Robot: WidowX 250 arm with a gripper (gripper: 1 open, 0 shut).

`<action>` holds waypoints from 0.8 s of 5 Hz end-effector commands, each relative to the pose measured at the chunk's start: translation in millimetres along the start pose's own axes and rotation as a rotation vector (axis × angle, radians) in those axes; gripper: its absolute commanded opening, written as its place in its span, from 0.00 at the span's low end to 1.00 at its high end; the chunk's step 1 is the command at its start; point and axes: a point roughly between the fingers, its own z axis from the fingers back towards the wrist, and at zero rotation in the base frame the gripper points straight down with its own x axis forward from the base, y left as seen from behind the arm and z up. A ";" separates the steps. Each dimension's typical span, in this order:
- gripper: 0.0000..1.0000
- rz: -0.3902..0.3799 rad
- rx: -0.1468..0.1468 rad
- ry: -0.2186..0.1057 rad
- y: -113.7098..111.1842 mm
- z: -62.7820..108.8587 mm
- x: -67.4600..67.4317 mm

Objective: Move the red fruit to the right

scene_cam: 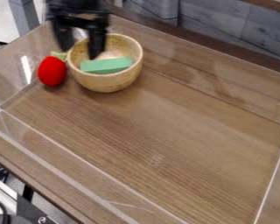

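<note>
The red fruit [52, 71], small, rounded and matte, lies on the wooden table at the far left, just left of the wooden bowl [105, 79]. A flat green piece [108, 64] rests inside that bowl. My black gripper [80, 38] hangs above the bowl's back left rim, up and to the right of the red fruit. Its two fingers point down, stand apart and hold nothing. The picture of the gripper is blurred by motion.
Clear plastic walls [14, 122] fence the wooden table [166, 131] on all sides. A grey plank wall runs along the back. A broad stretch of wood lies to the right of the bowl.
</note>
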 end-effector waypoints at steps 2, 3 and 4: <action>1.00 0.148 0.010 -0.097 52.9 4.1 -8.0; 1.00 0.208 0.010 -0.098 60.5 -7.6 -7.7; 1.00 0.274 0.006 -0.097 69.2 -6.3 -4.1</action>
